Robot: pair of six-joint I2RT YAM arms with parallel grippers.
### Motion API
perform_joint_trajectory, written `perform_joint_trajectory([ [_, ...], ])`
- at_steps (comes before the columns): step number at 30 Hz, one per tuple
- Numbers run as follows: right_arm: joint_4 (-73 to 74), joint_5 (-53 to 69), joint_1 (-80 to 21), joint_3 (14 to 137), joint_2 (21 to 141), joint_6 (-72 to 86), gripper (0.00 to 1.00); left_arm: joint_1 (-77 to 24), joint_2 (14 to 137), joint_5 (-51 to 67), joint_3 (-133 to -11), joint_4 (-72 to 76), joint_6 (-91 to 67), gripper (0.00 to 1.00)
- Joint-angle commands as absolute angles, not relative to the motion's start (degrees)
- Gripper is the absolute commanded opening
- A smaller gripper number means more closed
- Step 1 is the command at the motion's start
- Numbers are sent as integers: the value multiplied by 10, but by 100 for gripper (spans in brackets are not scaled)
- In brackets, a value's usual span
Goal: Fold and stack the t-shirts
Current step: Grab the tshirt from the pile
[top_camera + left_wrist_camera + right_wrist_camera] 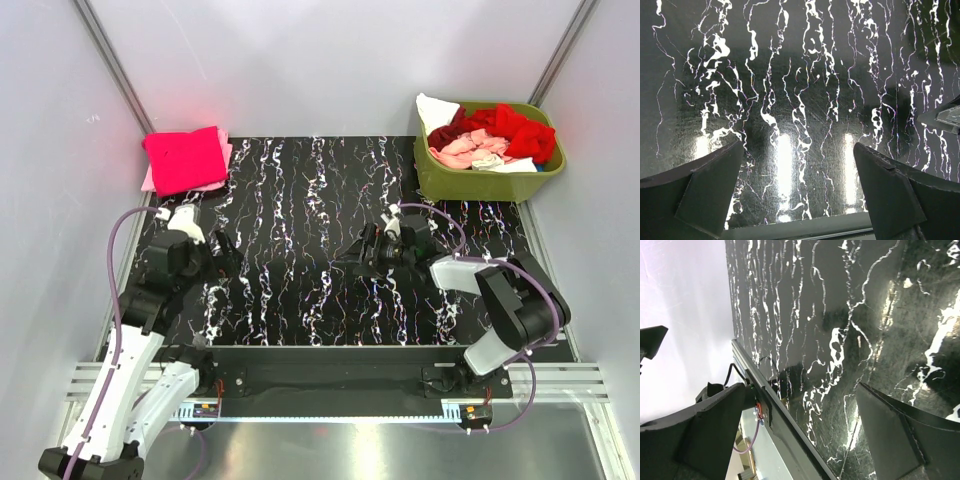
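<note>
Stack (187, 160) holds two folded tees; more tees (495, 135) wait in bin (470, 185); left gripper (799, 147) and right gripper (801, 386) gape empty

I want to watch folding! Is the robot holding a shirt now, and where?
No, nothing is held. The left gripper and right gripper are both open above the table, with no cloth in them.

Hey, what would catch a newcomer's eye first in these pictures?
The magenta-red folded shirt pops at the table's far left corner, atop a pale pink one. At far right, an olive-green bin is heaped with red, pink and white shirts. The left arm and right arm reach over the table, jaws open.
</note>
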State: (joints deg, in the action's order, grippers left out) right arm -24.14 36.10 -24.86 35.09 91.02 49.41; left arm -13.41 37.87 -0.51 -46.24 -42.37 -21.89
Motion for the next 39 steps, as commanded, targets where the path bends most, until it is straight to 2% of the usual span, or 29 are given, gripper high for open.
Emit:
perform_joint_trajectory([
  [1, -262, 366, -249, 350, 866, 485, 100, -135, 369, -23, -466, -400, -216, 99],
  [3, -233, 360, -249, 361, 837, 476, 100, -135, 368, -24, -467, -403, -216, 99],
  [4, -153, 348, -246, 396, 798, 462, 100, -135, 367, -24, -468, -403, -215, 99],
  [6, -49, 263, -245, 451, 742, 395, 100, -135, 362, -25, -467, -403, -215, 99],
  [7, 49, 227, -244, 515, 726, 374, 100, -135, 360, -30, -467, -402, -216, 99],
  [8, 84, 158, -240, 546, 716, 327, 100, -135, 357, -32, -467, -403, -217, 99],
  [12, 204, 13, -198, 705, 707, 244, 100, -135, 352, -38, -468, -404, -219, 99],
  [15, 263, -24, -131, 836, 777, 223, 100, -135, 349, -40, -468, -403, -219, 99],
  [21, 358, -79, -75, 1098, 942, 196, 99, -135, 342, -38, -467, -402, -217, 99],
  [24, 430, -86, -41, 1232, 1067, 192, 99, -135, 340, -36, -467, -401, -215, 99],
  [26, 530, -118, -6, 1349, 1130, 197, 98, -135, 339, -36, -468, -401, -215, 99],
  [29, 575, -132, 33, 1368, 1161, 208, 97, -135, 333, -37, -467, -401, -215, 99],
  [36, 520, -28, 137, 1194, 1116, 234, 88, -135, 330, -33, -466, -397, -214, 99],
  [39, 517, -2, 153, 1185, 1123, 235, 84, -134, 330, -33, -466, -397, -215, 99],
])
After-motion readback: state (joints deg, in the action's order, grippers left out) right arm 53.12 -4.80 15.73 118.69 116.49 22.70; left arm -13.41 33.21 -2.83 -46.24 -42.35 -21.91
